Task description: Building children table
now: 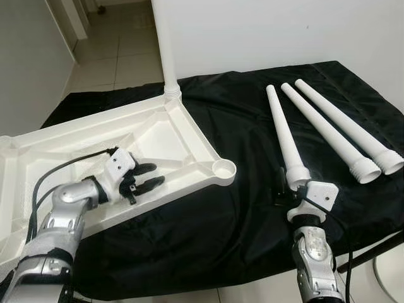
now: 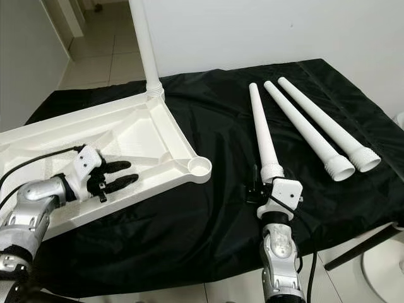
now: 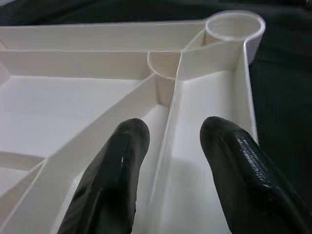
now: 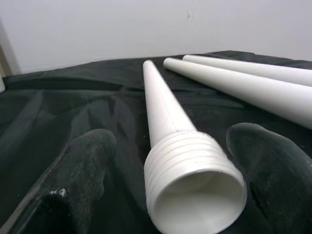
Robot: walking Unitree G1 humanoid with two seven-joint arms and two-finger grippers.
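The white table top (image 1: 189, 120) lies upside down on the black cloth, with one white leg (image 1: 165, 44) standing upright in its far corner socket. The near corner socket (image 1: 223, 168) holds nothing. My left gripper (image 1: 154, 175) is open over the table top, and its fingers (image 3: 122, 161) straddle an inner rib. Three loose white legs lie on the cloth to the right. My right gripper (image 4: 173, 135) is open around the threaded end of the nearest leg (image 1: 282, 132), with gaps on both sides. The other two legs (image 1: 334, 126) lie farther right.
The black cloth (image 1: 221, 214) covers a low surface whose front edge runs just before me. A white wall (image 1: 265, 31) stands behind it, and a tiled hallway floor (image 1: 120, 50) opens at the back left. A white round base (image 1: 388, 278) sits on the floor at lower right.
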